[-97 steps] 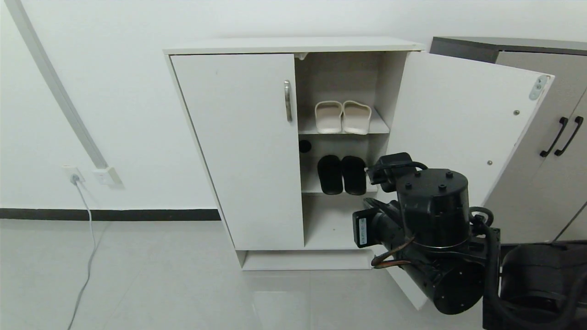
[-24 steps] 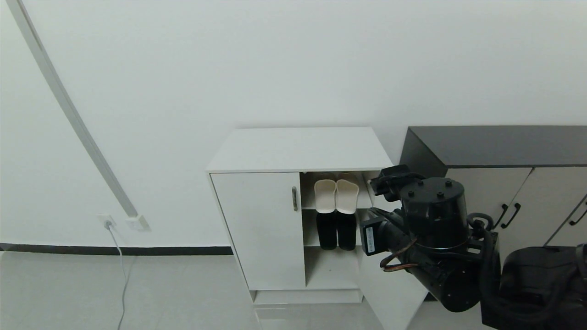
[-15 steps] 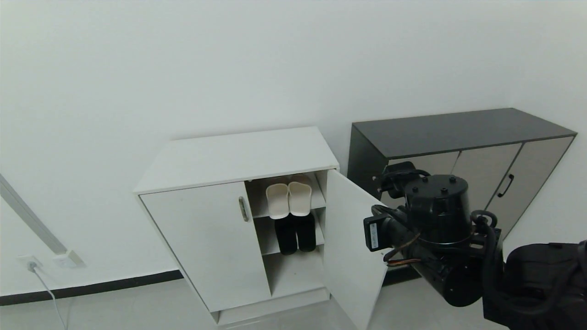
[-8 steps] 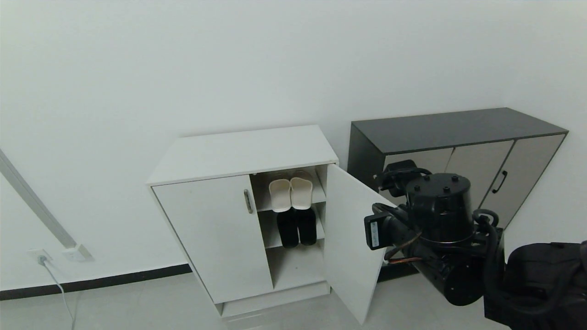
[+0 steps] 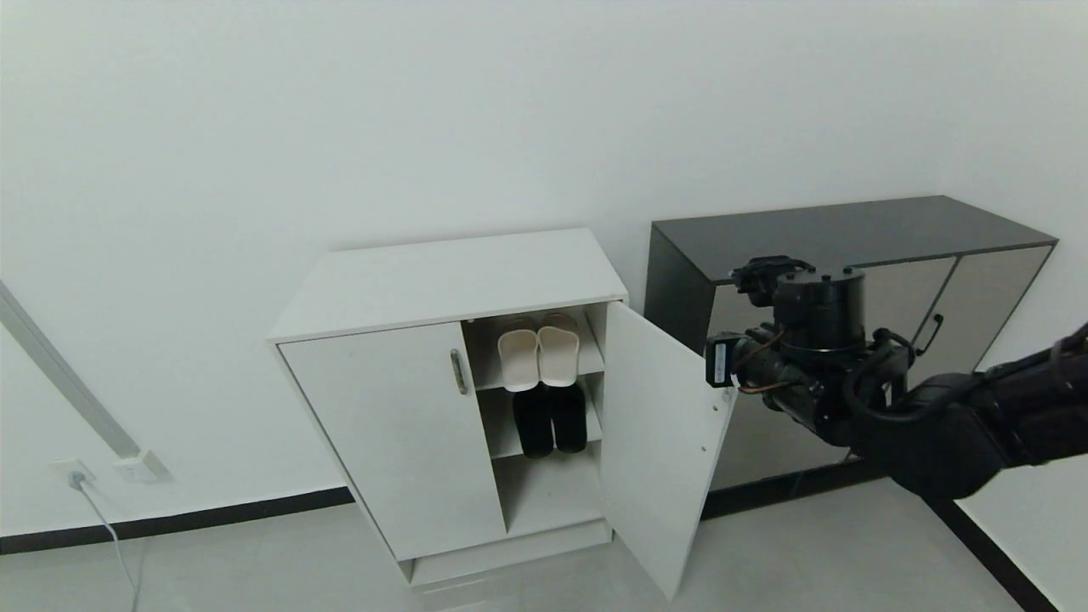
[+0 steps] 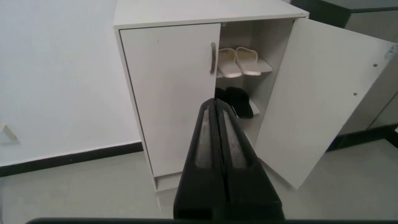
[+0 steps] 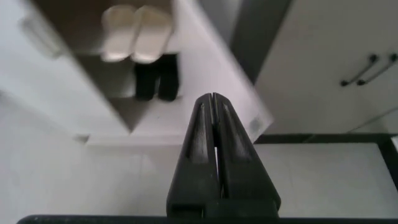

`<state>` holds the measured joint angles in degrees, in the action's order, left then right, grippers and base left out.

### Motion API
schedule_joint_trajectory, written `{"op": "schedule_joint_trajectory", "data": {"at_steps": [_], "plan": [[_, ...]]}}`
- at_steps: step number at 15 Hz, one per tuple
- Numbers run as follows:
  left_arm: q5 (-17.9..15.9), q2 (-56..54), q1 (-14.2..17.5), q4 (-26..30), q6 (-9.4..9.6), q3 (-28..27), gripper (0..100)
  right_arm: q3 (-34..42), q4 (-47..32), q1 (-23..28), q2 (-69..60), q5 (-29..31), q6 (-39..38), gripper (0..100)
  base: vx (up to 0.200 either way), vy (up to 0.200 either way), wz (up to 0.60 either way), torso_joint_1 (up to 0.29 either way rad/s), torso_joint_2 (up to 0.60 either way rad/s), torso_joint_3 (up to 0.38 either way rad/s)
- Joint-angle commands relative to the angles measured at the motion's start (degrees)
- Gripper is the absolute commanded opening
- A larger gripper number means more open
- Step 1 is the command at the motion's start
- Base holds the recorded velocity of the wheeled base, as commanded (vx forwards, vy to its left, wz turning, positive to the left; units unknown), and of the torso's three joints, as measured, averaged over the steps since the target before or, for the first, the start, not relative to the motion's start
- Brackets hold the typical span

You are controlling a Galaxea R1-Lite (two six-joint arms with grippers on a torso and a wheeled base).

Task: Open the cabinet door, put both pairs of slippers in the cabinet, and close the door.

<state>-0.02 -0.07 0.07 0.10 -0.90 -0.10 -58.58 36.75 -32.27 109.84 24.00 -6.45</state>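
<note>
The white cabinet (image 5: 442,285) stands against the wall with its left door (image 5: 391,433) closed and its right door (image 5: 659,425) swung open. A white pair of slippers (image 5: 538,357) lies on the upper shelf, and a black pair of slippers (image 5: 551,421) on the shelf below. My right arm (image 5: 816,374) is stretched out just right of the open door's free edge. The right gripper (image 7: 212,98) is shut and holds nothing, pointing nearly level past the door (image 7: 217,68). The left gripper (image 6: 215,102) is shut and holds nothing, well back from the cabinet front.
A dark-topped grey cabinet (image 5: 850,225) stands right beside the white one, close behind my right arm. A wall socket with a cable (image 5: 72,472) and a slanted conduit are at the left. Bare grey floor (image 5: 255,569) lies before the cabinet.
The head view has pulled back from the cabinet and turned. My right arm has stretched forward, away from the camera, to beside the open door's edge. Both slipper pairs and the door stay put.
</note>
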Motion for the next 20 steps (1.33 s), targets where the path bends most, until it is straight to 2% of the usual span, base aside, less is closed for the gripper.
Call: {"op": "schedule_joint_trajectory", "data": {"at_steps": [1,3,9,20], "plan": [[0.02,0.07,0.01,-0.01,-0.06,0.01,0,-5.76,0.16,4.41,8.11,-0.80,-0.49,0,0.000,0.000,0.00,0.000,0.00,0.000],[0.02,0.07,0.01,-0.01,-0.06,0.01,0,-8.22,0.07,5.90,10.75,-2.47,-0.67,0,0.000,0.000,0.00,0.000,0.00,0.000],[-0.06,0.07,0.01,-0.01,0.02,0.01,0,-11.82,0.16,7.13,16.46,-2.56,-0.76,0,0.000,0.000,0.00,0.000,0.00,0.000],[-0.06,0.07,0.01,-0.01,0.02,0.01,0,-11.39,0.16,6.16,16.99,-2.47,-0.76,0,0.000,0.000,0.00,0.000,0.00,0.000]]}}
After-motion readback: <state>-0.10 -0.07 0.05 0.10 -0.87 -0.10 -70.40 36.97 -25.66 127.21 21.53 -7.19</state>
